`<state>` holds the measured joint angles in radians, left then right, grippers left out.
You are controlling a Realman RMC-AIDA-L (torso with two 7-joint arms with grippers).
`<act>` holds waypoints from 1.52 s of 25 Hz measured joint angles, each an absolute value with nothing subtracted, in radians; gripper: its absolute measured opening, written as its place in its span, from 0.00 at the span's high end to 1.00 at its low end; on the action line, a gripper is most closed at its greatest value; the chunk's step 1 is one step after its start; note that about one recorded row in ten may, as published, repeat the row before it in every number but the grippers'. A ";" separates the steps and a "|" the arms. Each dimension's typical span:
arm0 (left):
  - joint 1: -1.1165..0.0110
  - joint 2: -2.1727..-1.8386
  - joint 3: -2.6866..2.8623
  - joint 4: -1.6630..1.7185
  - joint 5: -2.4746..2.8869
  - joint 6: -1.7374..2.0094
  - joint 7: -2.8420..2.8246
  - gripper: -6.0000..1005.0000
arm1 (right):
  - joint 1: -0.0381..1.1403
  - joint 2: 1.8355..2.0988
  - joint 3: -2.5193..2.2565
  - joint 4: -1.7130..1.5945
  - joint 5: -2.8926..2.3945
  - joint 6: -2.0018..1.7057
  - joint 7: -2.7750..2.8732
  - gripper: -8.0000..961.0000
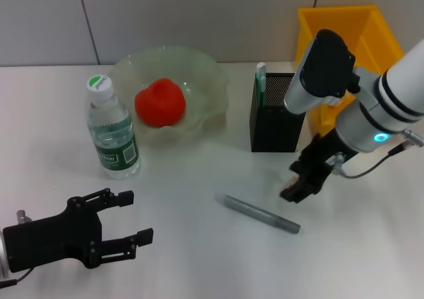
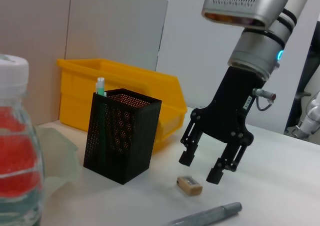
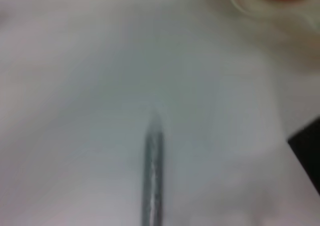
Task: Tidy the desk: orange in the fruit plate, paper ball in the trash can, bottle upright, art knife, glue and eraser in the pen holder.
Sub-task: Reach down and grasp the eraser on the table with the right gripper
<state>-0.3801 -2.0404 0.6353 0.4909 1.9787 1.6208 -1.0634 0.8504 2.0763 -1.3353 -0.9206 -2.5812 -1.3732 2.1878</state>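
- Hanging just above the desk (image 1: 199, 179), my right gripper (image 2: 209, 167) points down with its two black fingers spread apart and nothing between them.
- Right under that gripper I see the eraser (image 2: 189, 184), a small beige block lying flat on the white top, a bit toward the side of one finger. The fingers are not touching it.
- From my head camera the right gripper (image 1: 299, 187) sits in front of the pen holder (image 1: 277, 113), and the eraser is partly hidden behind it there.
- A grey pen-like stick (image 1: 262, 213) lies flat on the desk close to the right gripper, on its left. I think it is the art knife, but I cannot be sure.
- The pen holder is a black mesh box standing up, and a green and white stick (image 1: 260, 80) pokes out of its left back corner.
- The yellow trash can (image 1: 371, 30) stands right behind the pen holder.
- The orange (image 1: 159, 102) already rests inside the fruit plate (image 1: 205, 73), which is far back on the desk, left of the pen holder.
- The bottle (image 1: 111, 130) stands upright, just in front of the plate's left side.
- My left gripper (image 1: 129, 219) waits low at the near left of the desk, fingers wide apart, holding nothing.
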 joint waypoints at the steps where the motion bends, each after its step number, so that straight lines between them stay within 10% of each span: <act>1: -0.380 -2.041 0.633 0.491 1.979 1.621 -1.064 0.16 | 0.857 2.076 -1.334 -0.921 -2.599 -1.378 2.198 0.44; 38: -0.376 -2.051 0.618 0.490 1.977 1.623 -1.066 0.16 | 0.873 2.086 -1.365 -0.814 -2.615 -1.269 2.204 0.43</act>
